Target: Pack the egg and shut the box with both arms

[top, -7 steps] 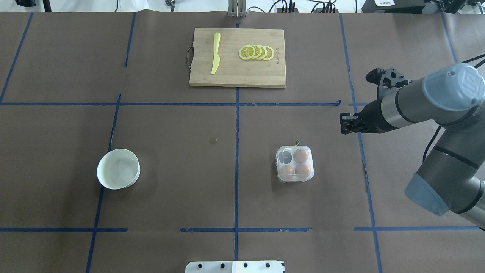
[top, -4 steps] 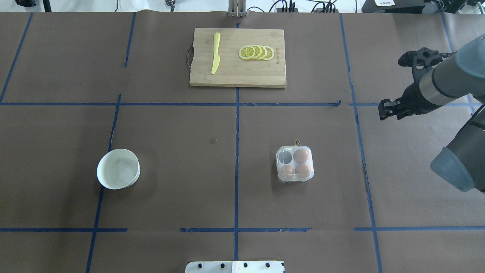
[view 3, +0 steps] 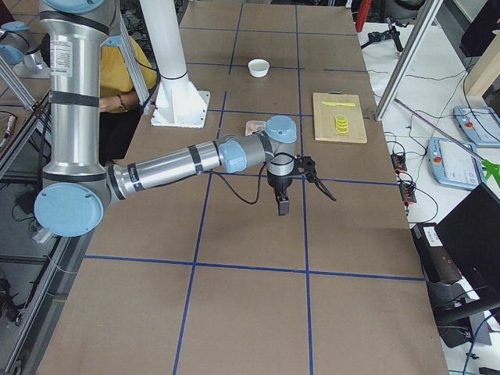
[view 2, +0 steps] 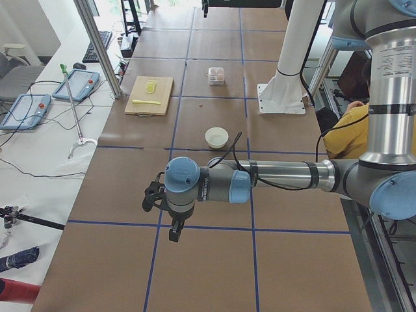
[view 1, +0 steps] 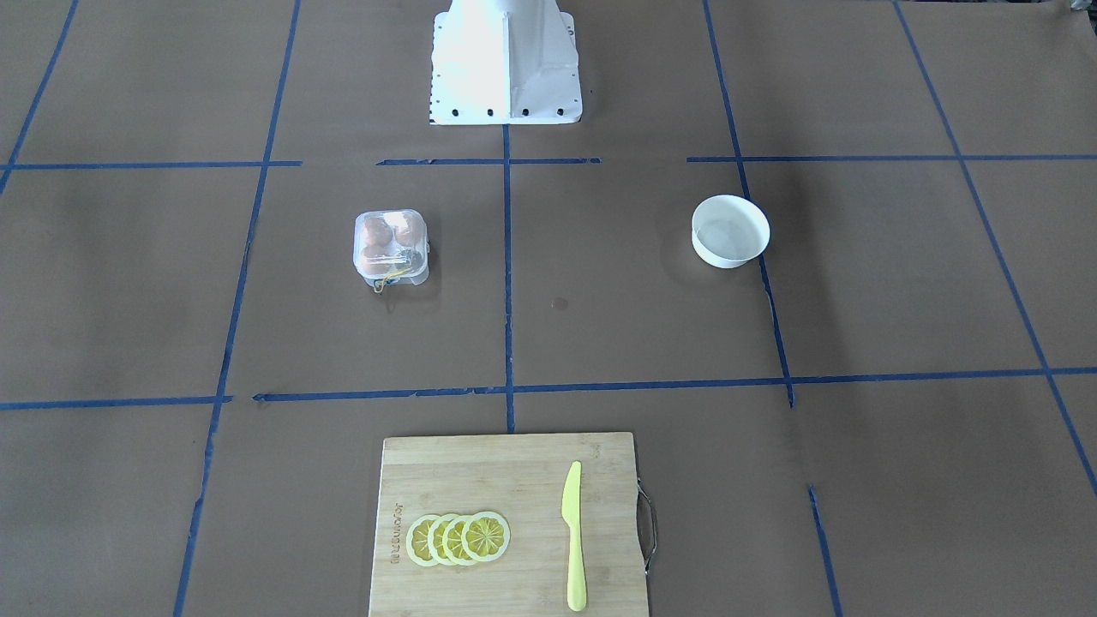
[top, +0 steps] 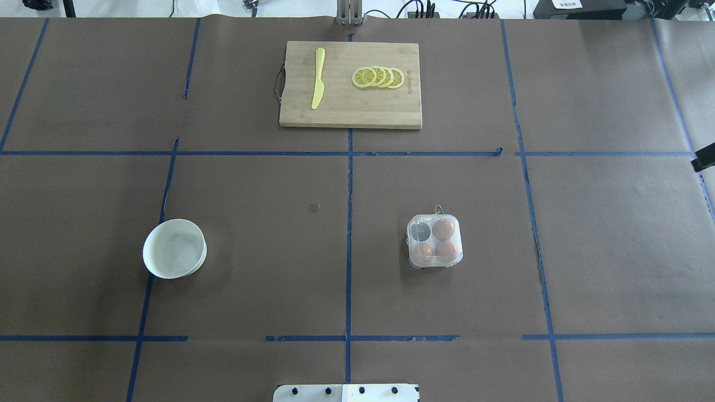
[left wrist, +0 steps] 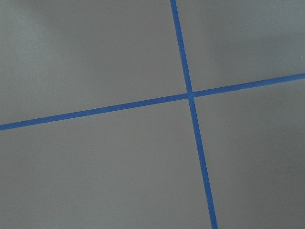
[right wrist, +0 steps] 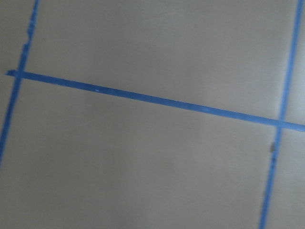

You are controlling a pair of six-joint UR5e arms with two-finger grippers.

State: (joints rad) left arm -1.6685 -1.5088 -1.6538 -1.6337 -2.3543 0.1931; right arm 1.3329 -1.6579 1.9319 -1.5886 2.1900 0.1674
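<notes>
The box (top: 435,241) sits on the bench (top: 251,184), on the robot's side of the cutting board (top: 346,114) and a bit toward the robot's right. The lid looks to be down already. There are three brown eggs (top: 444,229) inside and one cell is empty.

Neither hand is anywhere near it. The left hand (view 2: 173,234) hangs over the bench well off past one end of the board, and the right hand (view 3: 281,205) is well off past the other. Honestly can't tell if either one is released or clenched from here.

My guess is that the box is light, thin and slippery, so it flexes if squeezed, and the eggs crack easily. I'd pinch it gently, low on the side walls, and press the lid at its corners.
</notes>
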